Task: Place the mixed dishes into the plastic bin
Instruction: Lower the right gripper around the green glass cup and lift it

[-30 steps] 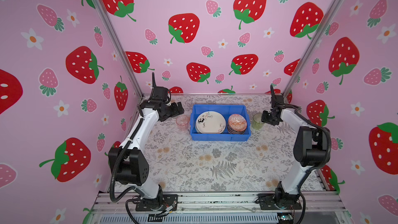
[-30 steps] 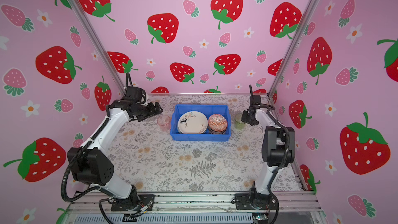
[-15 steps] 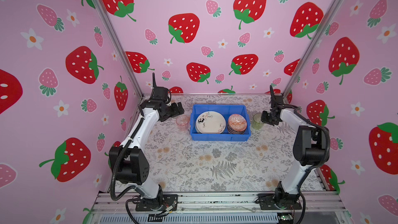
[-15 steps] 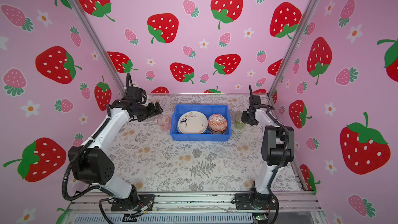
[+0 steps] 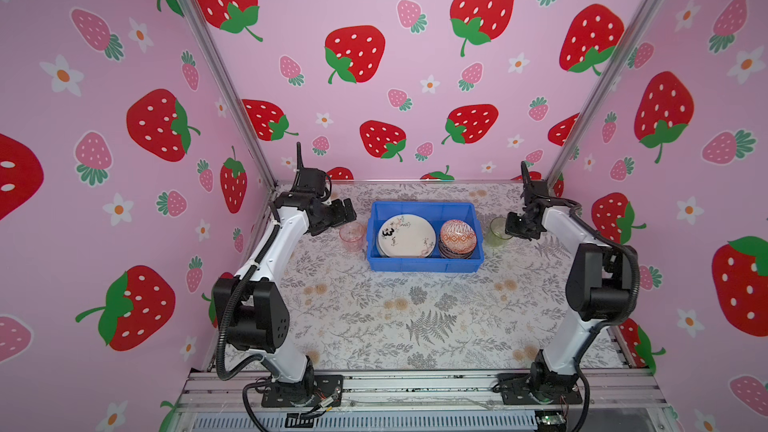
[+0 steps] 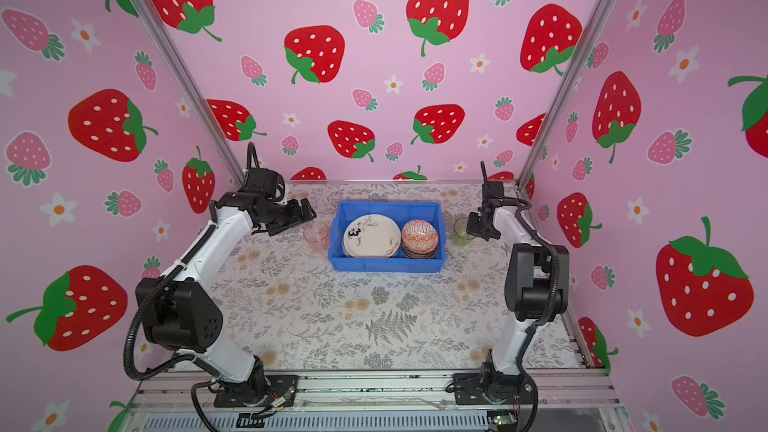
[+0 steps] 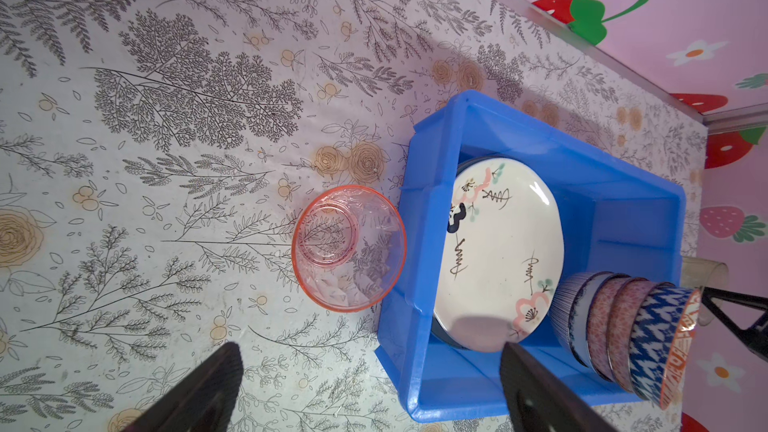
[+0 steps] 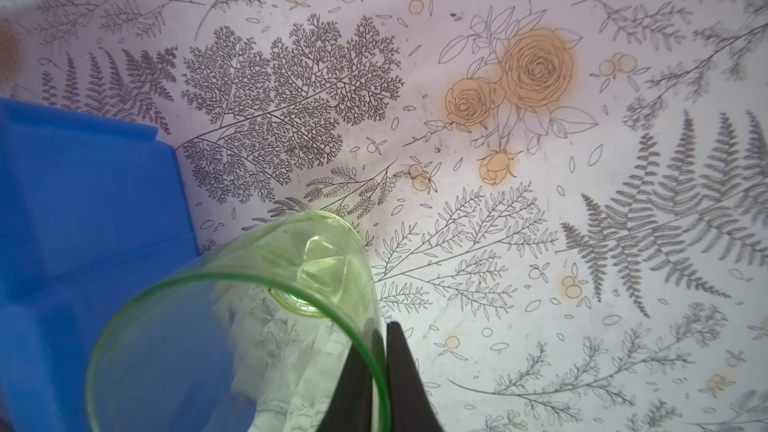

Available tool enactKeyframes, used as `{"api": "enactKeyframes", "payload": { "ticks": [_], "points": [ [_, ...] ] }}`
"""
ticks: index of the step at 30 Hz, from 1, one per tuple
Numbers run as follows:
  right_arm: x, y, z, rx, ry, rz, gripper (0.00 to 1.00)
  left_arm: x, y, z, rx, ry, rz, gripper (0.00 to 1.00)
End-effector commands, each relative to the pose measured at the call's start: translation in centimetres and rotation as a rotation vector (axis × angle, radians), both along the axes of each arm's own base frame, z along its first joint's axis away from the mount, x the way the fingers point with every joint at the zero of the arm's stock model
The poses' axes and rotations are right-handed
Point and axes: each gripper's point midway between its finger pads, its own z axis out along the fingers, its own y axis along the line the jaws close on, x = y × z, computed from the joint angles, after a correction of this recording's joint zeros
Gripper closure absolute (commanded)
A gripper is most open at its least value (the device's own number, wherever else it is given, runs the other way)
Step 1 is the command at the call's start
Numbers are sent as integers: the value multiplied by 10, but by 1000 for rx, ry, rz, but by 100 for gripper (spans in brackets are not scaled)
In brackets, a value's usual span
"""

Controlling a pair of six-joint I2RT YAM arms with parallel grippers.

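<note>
The blue plastic bin [image 5: 424,265] [image 6: 386,265] sits at the back middle of the table. It holds a cream plate with a black "3" [image 5: 407,236] [image 7: 503,251] and a stack of patterned bowls [image 5: 457,238] [image 7: 623,326], an orange one on top. A pink tumbler [image 5: 352,236] [image 7: 349,247] stands upright just outside the bin's left wall. My left gripper [image 5: 345,211] [image 7: 370,351] hangs open above it, holding nothing. By the bin's right wall is the green tumbler [image 5: 497,232] [image 8: 249,326]. My right gripper [image 5: 513,228] [image 8: 380,338] is shut on its rim, one finger inside and one outside.
Pink strawberry-print walls [image 5: 208,201] close in on the left, right and back, near both wrists. An aluminium rail [image 5: 415,388] with the arm bases runs along the front edge. The floral table cover [image 5: 395,317] spreads in front of the bin.
My right gripper's jaws have closed onto the green tumbler's wall. The left arm has hardly moved and its gripper stays open.
</note>
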Motion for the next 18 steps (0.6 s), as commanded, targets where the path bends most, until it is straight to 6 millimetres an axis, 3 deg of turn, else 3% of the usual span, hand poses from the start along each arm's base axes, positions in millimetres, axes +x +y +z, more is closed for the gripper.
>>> {"api": "enactKeyframes", "payload": {
  "ticks": [1,11,18],
  "points": [
    [-3,-3,45,-34,-64,18,92,3,1,8,-6,-4,-1,1],
    [-7,3,119,-31,-167,38,95,3,0,6,-8,2,-4,1],
    [3,46,156,-5,-214,120,96,3,1,7,-2,-3,-1,1]
  ]
}}
